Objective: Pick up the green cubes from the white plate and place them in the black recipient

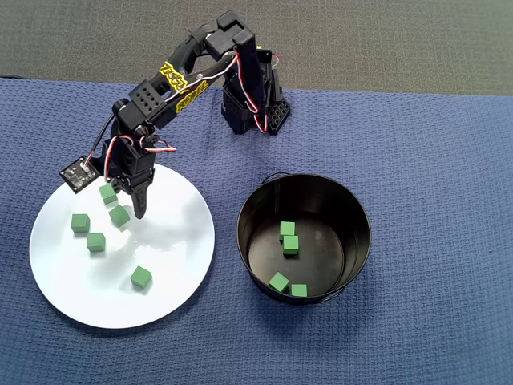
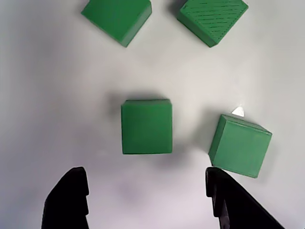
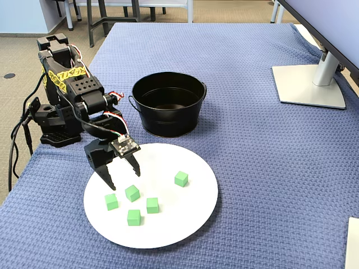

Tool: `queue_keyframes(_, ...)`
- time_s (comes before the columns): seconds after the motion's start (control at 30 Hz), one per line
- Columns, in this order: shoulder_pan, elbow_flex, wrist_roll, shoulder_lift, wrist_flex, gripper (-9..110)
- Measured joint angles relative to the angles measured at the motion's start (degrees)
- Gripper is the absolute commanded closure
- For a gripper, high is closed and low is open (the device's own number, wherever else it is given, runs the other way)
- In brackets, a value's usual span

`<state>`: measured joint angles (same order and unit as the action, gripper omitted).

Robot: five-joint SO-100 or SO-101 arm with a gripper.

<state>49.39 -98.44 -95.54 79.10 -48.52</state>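
Overhead view: the arm [image 1: 172, 84] reaches from its base at the top of the blue cloth [image 1: 433, 160] down to the upper left part of the plate [image 1: 172, 281]. The gripper [image 1: 128, 200] is released, its jaws spread and empty, pointing down over the plate. Five cubes lie on the plate. One cube [image 1: 107, 193] sits just beside the gripper on its left side, and another [image 1: 119, 215] lies just below the fingertips. Two more [image 1: 80, 223] [image 1: 96, 241] lie further left, and the fifth [image 1: 141, 277] lies apart, toward the lower middle of the plate.

The pot [image 1: 353, 216] stands on the cloth just to the right of the plate, close to it but not touching. Four cubes rest on its floor: two [image 1: 287, 231] [image 1: 291, 245] touching near the centre, and two [image 1: 279, 281] [image 1: 299, 289] near the lower wall.

Wrist view: both black fingertips [image 2: 71, 195] enter from the bottom edge, well apart. One cube [image 2: 146, 126] lies square on the white surface just ahead of the gap between them. A second cube [image 2: 239, 145] lies right beside the right-hand fingertip; whether they touch cannot be told. Two further cubes [image 2: 116, 16] [image 2: 212, 18] are cut by the top edge.

Fixed view: the gripper [image 3: 122, 178] hangs over the left part of the plate [image 3: 190, 224], fingers apart, with a small circuit board [image 3: 125, 145] mounted on it. A monitor stand [image 3: 308, 84] rests on the cloth at the far right.
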Motion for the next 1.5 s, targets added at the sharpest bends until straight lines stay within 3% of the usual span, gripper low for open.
queue_keyframes(0.67, 0.3, 2.1, 0.0, -5.4, 6.2, 81)
queue_keyframes(1.33, 0.7, 2.5, 0.9, -6.8, 9.0, 101)
queue_keyframes(1.5, 0.7, 2.5, 1.8, -6.8, 10.3, 101)
